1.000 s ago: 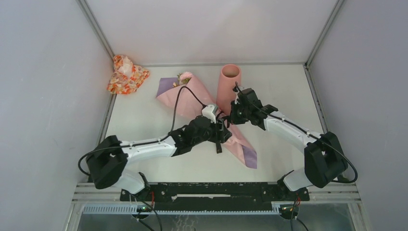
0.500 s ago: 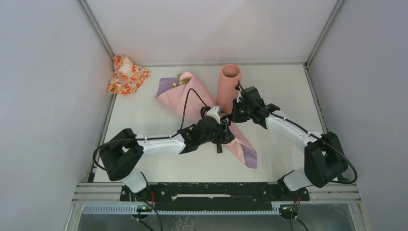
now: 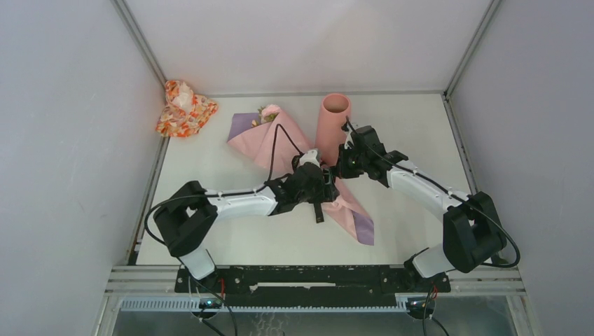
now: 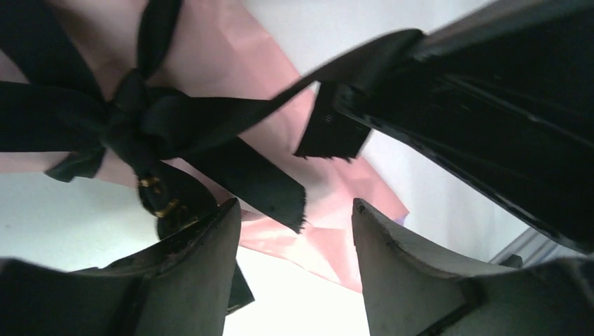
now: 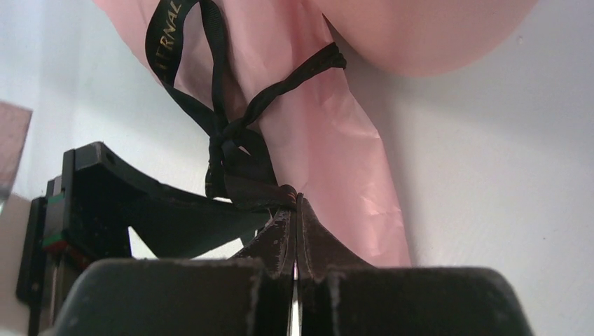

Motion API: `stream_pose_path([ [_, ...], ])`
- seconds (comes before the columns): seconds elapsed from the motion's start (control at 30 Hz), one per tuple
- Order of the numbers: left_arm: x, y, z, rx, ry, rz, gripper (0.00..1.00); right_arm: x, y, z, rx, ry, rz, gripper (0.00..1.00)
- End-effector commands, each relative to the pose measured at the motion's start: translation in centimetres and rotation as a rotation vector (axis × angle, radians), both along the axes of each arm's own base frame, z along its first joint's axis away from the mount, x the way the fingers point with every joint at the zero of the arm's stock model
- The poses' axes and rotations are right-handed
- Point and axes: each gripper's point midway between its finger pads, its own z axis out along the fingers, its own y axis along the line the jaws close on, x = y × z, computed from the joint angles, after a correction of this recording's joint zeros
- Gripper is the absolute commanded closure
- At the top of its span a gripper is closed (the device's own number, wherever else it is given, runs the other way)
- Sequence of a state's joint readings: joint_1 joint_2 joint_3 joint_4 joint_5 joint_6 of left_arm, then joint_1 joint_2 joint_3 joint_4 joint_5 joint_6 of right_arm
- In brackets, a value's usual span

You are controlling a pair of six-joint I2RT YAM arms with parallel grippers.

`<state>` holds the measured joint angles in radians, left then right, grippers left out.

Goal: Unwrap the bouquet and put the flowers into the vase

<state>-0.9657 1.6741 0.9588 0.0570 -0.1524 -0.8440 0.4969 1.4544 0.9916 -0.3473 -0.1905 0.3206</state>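
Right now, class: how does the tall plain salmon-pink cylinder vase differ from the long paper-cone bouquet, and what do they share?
Pose: the vase stands upright, mouth up; the bouquet lies flat on the table.
Look: the vase is plain; the bouquet is pink and lilac paper tied with black ribbon.
Length: the bouquet is clearly longer than the vase.
Shared: both are mostly pink and rest on the white table.

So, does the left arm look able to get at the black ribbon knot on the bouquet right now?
Probably yes. The left tool is open close to the ribbon knot, with nothing between them; the right tool pinches one ribbon tail off to the side.
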Motion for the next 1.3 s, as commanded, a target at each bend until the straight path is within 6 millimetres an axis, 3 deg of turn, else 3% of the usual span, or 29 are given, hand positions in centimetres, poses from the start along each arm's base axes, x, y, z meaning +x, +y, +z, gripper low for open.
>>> stream_pose_path([
  [0.0, 1.8, 0.2, 0.2, 0.002, 0.003, 0.066, 0.38, 1.7, 0.6, 2.2, 0.04, -0.072, 0.007, 1.0],
  [0.33, 1.9, 0.4, -2.4, 0.045, 0.062, 0.068, 0.51, 1.5, 0.8, 2.2, 0.044, -0.066, 0.012, 1.0],
  [0.7, 1.8, 2.7, -1.9, 0.09, 0.052, 0.108, 0.75, 1.1, 1.3, 1.9, 0.044, -0.054, 0.019, 1.0],
  [0.87, 1.1, 3.5, -1.0, 0.087, 0.058, 0.095, 1.0, 0.9, 1.5, 1.5, 0.041, -0.046, 0.021, 1.0],
  [1.13, -1.2, 6.5, -0.8, 0.081, 0.086, 0.107, 1.0, 0.8, 1.1, 1.4, 0.035, -0.047, 0.006, 1.0],
  [1.27, -1.7, 9.4, -0.3, 0.065, 0.095, 0.168, 1.0, 1.1, 0.3, 1.4, 0.029, -0.055, -0.029, 1.0],
])
